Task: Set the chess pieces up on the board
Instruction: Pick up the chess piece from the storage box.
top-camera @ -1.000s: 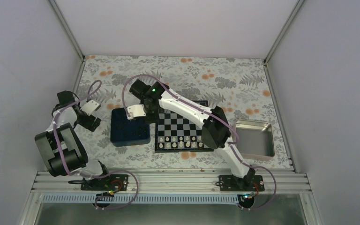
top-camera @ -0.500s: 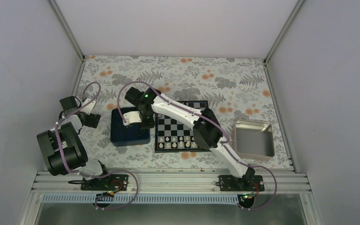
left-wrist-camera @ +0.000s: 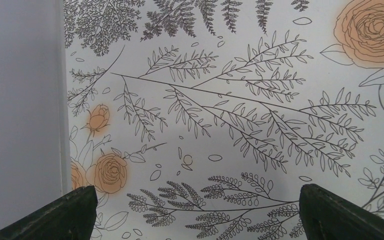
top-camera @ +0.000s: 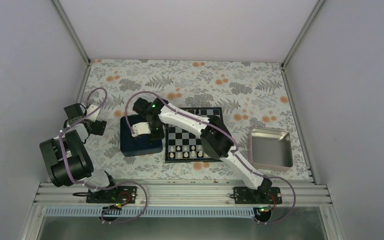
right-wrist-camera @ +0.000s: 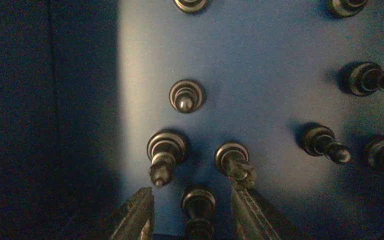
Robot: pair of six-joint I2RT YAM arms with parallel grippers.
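While pale grey walls (top-camera: 25,75) close in the flower-printed desk (top-camera: 190,80), the black and silver-grey chequered board (top-camera: 180,137) lies just right of the dark blue square tray (top-camera: 135,145). Over that tray the right hand (right-wrist-camera: 192,202) is spread, one of the tiny black chess pieces (right-wrist-camera: 184,96) standing between its fingers with gaps either side. Left of the tray, by the desk's wall edge, the left hand (left-wrist-camera: 195,210) hangs spread wide.

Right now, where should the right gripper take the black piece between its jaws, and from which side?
Take the black piece by its slim upper body, coming straight down from above. It stands upright on the blue tray, between the open jaws, and two neighbours stand close just beyond, so a sideways approach would likely knock them.
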